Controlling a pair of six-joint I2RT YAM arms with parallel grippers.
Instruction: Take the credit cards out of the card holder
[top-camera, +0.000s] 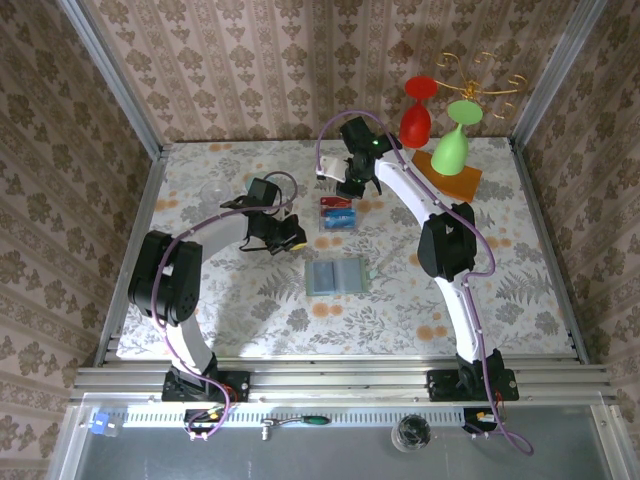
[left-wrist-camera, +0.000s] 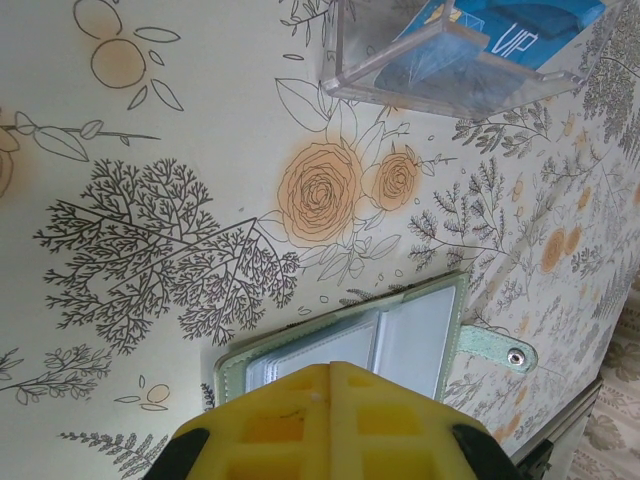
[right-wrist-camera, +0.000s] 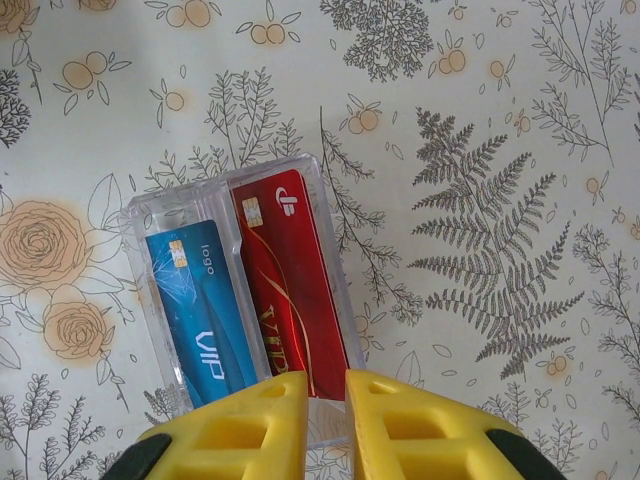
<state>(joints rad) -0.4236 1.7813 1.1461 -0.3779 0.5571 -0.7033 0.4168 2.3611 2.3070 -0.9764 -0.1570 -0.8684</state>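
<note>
The grey-green card holder (top-camera: 337, 277) lies open like a book in the middle of the table, and its clear inner sleeves (left-wrist-camera: 400, 335) look empty. A red credit card (right-wrist-camera: 285, 280) and a blue credit card (right-wrist-camera: 200, 310) lie side by side in a clear plastic box (top-camera: 338, 213). My right gripper (right-wrist-camera: 327, 385) hovers over the back edge of the box (right-wrist-camera: 335, 290), open by a narrow gap and holding nothing. The red card's end is just beyond its tips. My left gripper (left-wrist-camera: 335, 372) is shut and empty, just above the card holder's edge, between holder and box (left-wrist-camera: 450, 85).
Red and green upturned glasses (top-camera: 437, 128) hang above an orange board at the back right, from a gold wire stand. A clear round dish (top-camera: 213, 192) sits at the back left. Metal rails border the table.
</note>
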